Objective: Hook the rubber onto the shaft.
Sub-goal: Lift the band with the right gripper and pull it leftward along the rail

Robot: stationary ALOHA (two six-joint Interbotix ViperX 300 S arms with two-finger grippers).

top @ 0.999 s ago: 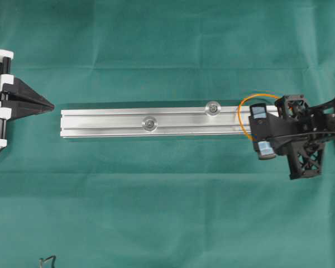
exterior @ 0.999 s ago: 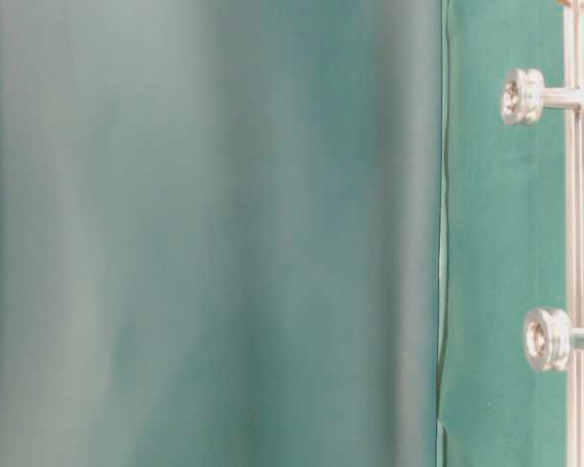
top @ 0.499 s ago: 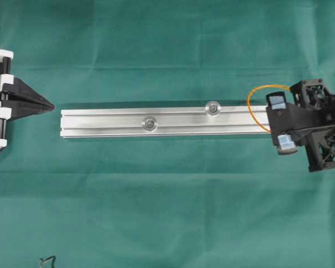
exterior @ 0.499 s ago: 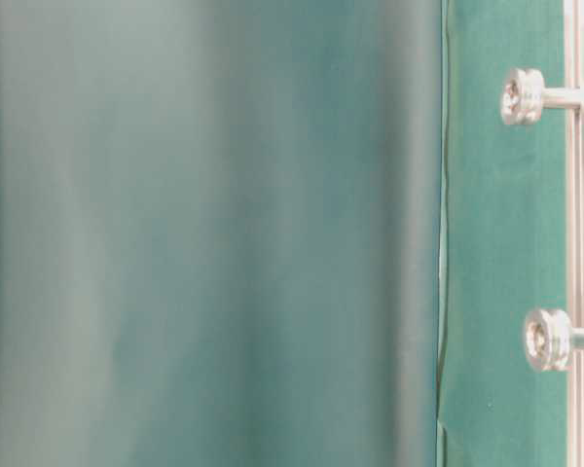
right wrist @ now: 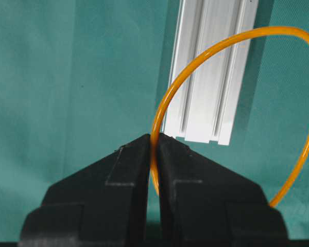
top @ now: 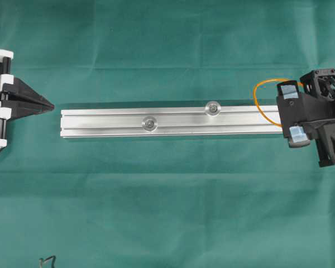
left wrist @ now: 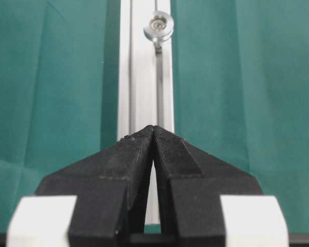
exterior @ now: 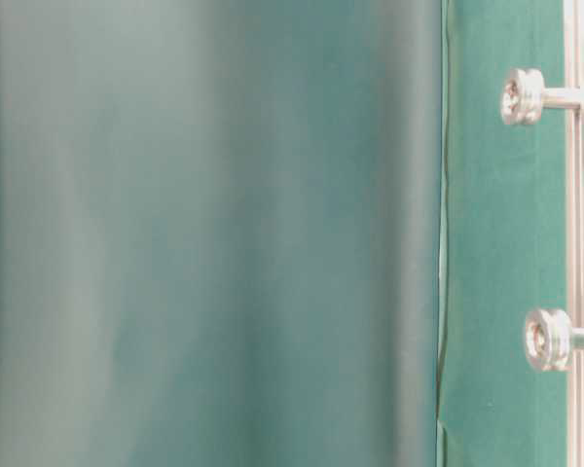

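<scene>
Right end effector (top: 283,106) further back, rubber (top: 263,95) beyond rail (top: 167,121) end.

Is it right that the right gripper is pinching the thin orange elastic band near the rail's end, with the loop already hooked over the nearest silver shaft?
Not quite. The right gripper does pinch the thin orange elastic band beyond the end of the silver aluminium rail, but the loop hangs free. The overhead view shows it short of the nearest grooved silver shaft, hooked on nothing.
</scene>
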